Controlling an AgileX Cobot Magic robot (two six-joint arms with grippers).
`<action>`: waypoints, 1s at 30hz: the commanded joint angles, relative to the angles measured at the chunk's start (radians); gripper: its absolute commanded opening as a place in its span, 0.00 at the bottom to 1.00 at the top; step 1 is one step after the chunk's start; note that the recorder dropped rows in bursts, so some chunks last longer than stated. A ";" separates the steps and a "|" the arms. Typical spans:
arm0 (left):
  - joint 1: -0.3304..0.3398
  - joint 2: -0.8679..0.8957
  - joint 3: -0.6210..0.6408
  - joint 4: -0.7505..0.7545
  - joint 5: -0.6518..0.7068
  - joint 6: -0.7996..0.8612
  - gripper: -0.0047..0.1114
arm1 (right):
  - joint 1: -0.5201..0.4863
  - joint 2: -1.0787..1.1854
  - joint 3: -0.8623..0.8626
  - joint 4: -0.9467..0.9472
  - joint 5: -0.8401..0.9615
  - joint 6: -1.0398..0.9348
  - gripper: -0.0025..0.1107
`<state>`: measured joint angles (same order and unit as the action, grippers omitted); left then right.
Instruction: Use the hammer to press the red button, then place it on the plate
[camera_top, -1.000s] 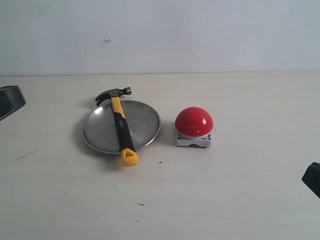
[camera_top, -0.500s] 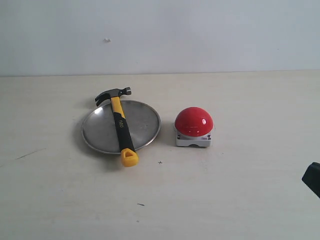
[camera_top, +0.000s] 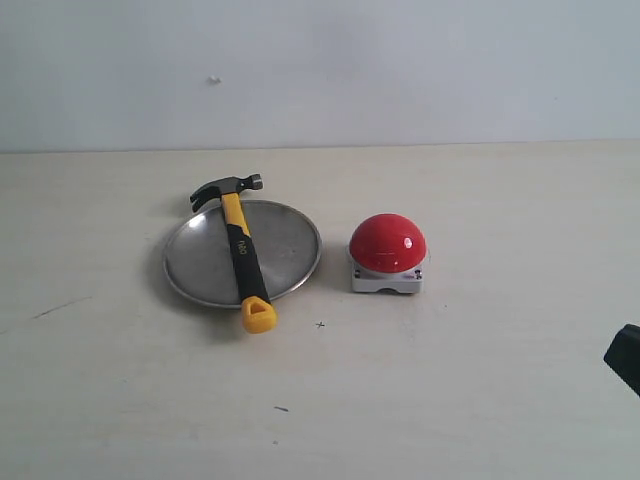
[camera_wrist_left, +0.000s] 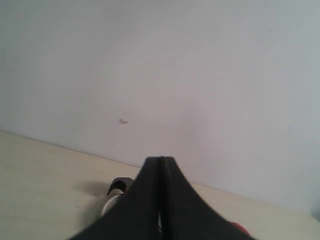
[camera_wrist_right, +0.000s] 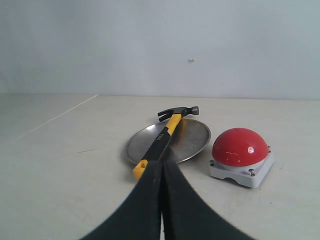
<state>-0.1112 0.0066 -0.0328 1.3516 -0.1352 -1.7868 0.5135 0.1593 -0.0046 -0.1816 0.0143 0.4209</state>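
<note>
1. Since a second ago, your left tool (camera_wrist_left: 160, 161) is dropping out of the exterior view's left edge. The right tool (camera_wrist_right: 161, 164) is staying at that view's lower right edge, and nothing else is shifting.
2. Both tools are sitting clenched, fingers pressed together with nothing between them, well apart from the task's things.
3. The hammer (camera_top: 240, 245) is lying across the plate (camera_top: 290, 245), its dark head poking past the far rim and its yellow end overhanging the near rim. The red button (camera_top: 388, 242) is standing just beside the plate, on its right, not touching it.
4. With the hammer resting on the plate and the left arm pulling away, I am judging the placing step as done. Whether the button is pressed is not showing. If it is not, you are looking at releasing a tool, gripping the handle and bringing the head down on the dome.
5. Only a few small dark marks are dotting the surface (camera_top: 450, 400); nothing is standing in the way.
</note>
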 joint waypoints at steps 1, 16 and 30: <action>0.002 -0.007 0.003 -0.062 -0.003 -0.008 0.04 | -0.003 -0.006 0.005 -0.003 -0.001 -0.002 0.02; 0.002 -0.007 0.033 -0.799 0.014 0.865 0.04 | -0.003 -0.006 0.005 -0.003 -0.001 -0.002 0.02; 0.032 -0.007 0.033 -1.176 0.193 1.495 0.04 | -0.003 -0.006 0.005 -0.003 -0.001 -0.002 0.02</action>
<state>-0.0810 0.0066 -0.0026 0.1873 0.0543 -0.3031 0.5135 0.1593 -0.0046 -0.1816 0.0143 0.4209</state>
